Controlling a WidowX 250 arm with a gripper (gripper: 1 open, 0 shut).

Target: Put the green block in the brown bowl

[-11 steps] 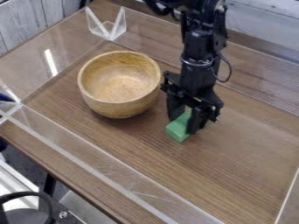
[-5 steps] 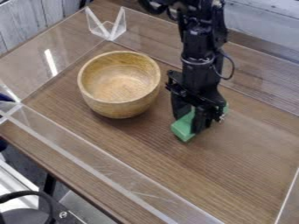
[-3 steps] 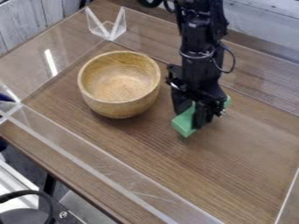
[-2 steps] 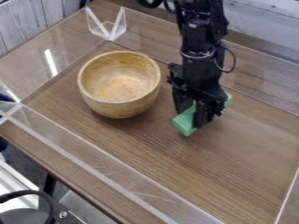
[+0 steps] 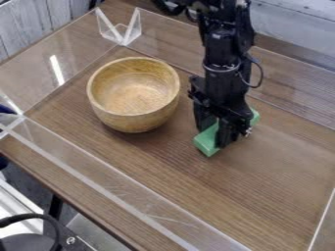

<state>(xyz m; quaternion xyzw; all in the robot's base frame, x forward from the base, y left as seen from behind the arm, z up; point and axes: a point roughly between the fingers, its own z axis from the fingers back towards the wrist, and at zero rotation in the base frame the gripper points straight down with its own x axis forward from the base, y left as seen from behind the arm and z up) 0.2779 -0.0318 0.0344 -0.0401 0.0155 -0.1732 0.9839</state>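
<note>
Only slightly shifted since the earlier views, the black robot arm (image 5: 229, 61) has the green block (image 5: 207, 144) in much the same place: beside the brown wooden bowl (image 5: 133, 94), on the side away from the taped table edge, with a bare strip of wood between them. What differs is the way the fingers sit over the bar. A couple of seconds ago only its near end showed past the gripper (image 5: 220, 120); now green shows on both sides of the dark fingers, so more of the bar's length is in sight and it seems to lie aslant beneath them. The fingers are drawn narrow, and they appear to be closed about the middle of the bar, though the dark parts hide the actual contact. As for the task, the block is outside the bowl and no clear lift can be made out, so the likely step in hand is securing the grip. The next move calls for raising the bar above the thick rim and carrying it across; a low path could knock the bowl or twist the block loose.
</note>
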